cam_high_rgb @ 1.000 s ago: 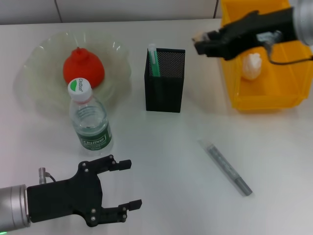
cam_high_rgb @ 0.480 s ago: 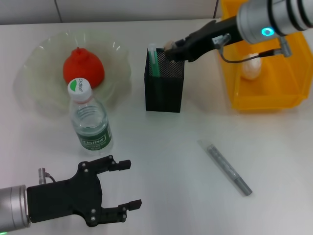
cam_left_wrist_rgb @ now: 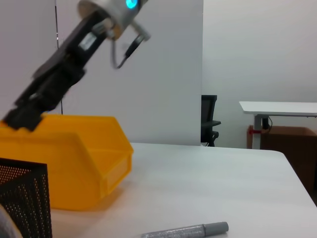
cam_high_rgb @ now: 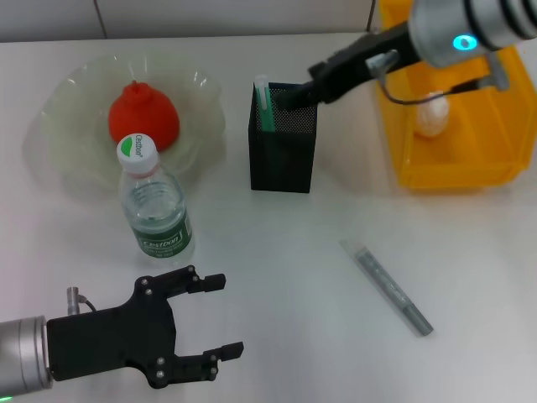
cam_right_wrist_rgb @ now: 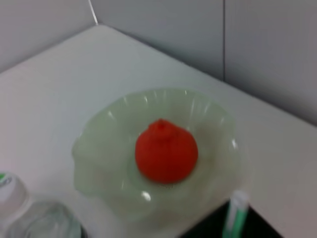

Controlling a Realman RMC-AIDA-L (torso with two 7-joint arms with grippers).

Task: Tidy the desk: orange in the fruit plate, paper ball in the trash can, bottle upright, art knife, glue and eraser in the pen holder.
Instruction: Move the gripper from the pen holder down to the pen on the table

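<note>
The right claw reaches in from the upper right of the head view and hangs at the rim of the black mesh pen holder, its tip over the opening; its fingers are spread. The mint-green art knife stands upright in the holder's left corner. The eraser is not visible in any view.

In the upper left of the head view, the orange sits in the pale-green fruit plate. The water bottle stands upright just in front of the plate, cap on. The yellow trash can fills the upper right, with the white paper ball inside it.

The grey glue lies flat on the white surface in the lower right, well apart from the holder.

The left claw rests at the lower left, fingers spread wide, gripping nothing.
</note>
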